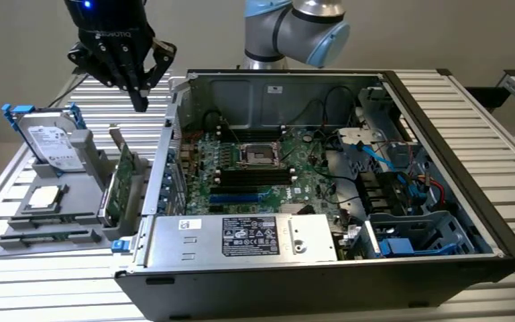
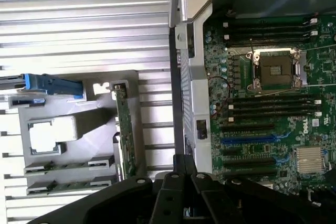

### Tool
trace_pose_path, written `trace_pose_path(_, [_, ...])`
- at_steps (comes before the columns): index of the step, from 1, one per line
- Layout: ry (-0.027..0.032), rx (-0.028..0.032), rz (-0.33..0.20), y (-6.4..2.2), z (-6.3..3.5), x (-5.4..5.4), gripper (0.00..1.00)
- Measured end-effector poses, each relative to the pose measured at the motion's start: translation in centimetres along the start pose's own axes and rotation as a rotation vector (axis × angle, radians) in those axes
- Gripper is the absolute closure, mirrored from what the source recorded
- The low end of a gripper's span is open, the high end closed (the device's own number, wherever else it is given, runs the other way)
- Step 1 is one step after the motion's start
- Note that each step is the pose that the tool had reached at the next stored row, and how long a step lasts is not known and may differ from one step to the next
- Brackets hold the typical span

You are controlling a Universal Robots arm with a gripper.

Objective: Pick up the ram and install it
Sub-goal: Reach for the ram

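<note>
Green ram, grey holder, green motherboard with black slots, blue drive bracket, black jaws, silver ribbed table.

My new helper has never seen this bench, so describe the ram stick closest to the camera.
Find the grey parts holder at the exterior view's left of the open computer case. The ram stands on edge in a groove along its near edge: a thin, narrow green strip, unlike the bigger expansion card.

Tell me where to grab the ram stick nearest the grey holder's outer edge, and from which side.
Pinch the ram mid-length across its two flat faces, coming straight down from above. It seems to stand on edge in a groove of the grey holder, so probably only its long upper edge is free to grip.
</note>
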State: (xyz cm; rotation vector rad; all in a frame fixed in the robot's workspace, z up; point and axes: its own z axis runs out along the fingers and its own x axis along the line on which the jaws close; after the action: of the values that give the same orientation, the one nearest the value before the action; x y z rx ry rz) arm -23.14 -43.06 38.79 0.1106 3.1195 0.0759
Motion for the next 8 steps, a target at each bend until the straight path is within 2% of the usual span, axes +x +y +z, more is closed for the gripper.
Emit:
trace_pose_path(1, [0.0000,-0.0001,0.000,-0.21,0.03,0.4,0.89])
trace_pose_path(2, [-0.0001,-0.0001,0.000,-0.96,0.16,1.5,0.89])
trace_pose_path(3, [0.0003,0.0000,0.000,-1.44,0.26,2.0,0.89])
trace_pose_path(4, [0.0022,0.0001,0.000,-2.41,0.51,3.1,0.89])
trace_pose_path(5, [0.0044,0.0003,0.000,-2.78,0.66,3.8,0.89])
trace_pose_path(8, [0.0075,0.0005,0.000,-3.16,0.84,4.6,0.89])
